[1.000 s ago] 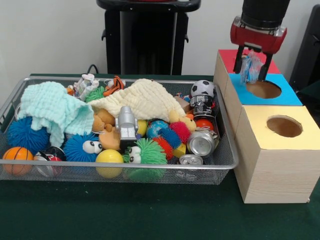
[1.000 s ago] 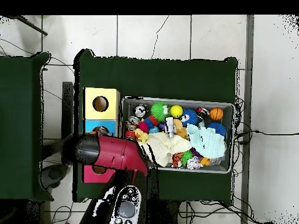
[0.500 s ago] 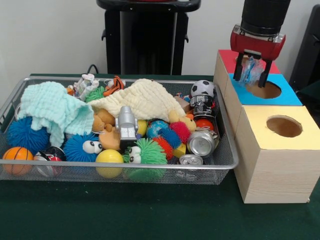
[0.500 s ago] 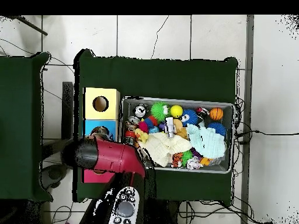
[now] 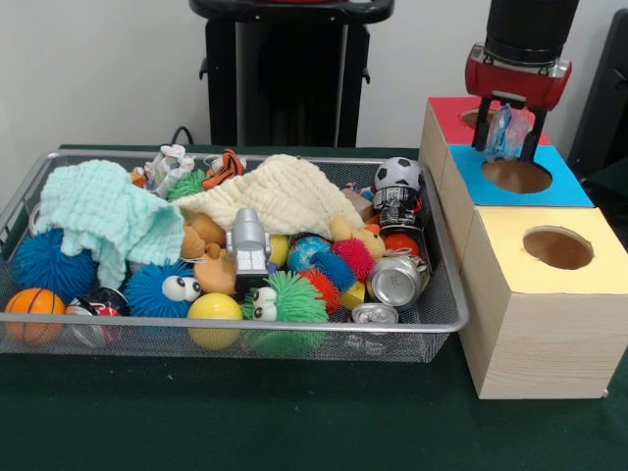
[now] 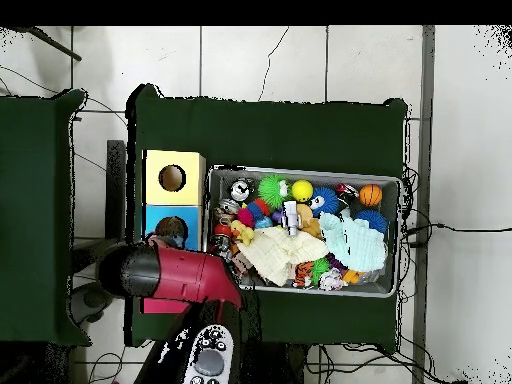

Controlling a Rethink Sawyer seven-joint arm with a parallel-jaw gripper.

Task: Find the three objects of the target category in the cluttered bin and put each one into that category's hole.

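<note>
- Crumpled pale-blue object [image 5: 507, 132], translucent and wrapper-like, clamped between the two dark fingers [image 5: 483, 126] of the gripper [image 5: 506, 137]; it hangs above the far edge of the blue box [image 5: 564, 186], at about 11 o'clock from that box's round hole [image 5: 517, 176]; what kind of thing it is cannot be told.
- Gripper: red housing under a black arm entering from 12 o'clock in the front view; jaws clenched on the pale-blue object; in the overhead view the red arm [image 6: 175, 275] covers the gripper and most of the red box.
- Boxes: three wooden boxes in a row, topped red [image 5: 446, 110], blue and yellow [image 5: 510, 257], each with a round hole; the yellow box's hole [image 5: 557, 247] lies at 5 o'clock from the gripper.
- Wire bin [image 5: 235, 329], touching the boxes at its 3 o'clock side; filled with toys and cans.
- Bin contents: mint cloth [image 5: 98, 211] at 9 o'clock; cream cloth [image 5: 280, 196] at centre; soccer ball [image 5: 397, 174] at 2 o'clock; two cans [image 5: 396, 280] at 4 o'clock; basketball [image 5: 32, 309] at 8 o'clock; green spiky ball [image 5: 285, 299] and yellow ball [image 5: 214, 312] at 6 o'clock; grey robot figure [image 5: 249, 245] at centre.
</note>
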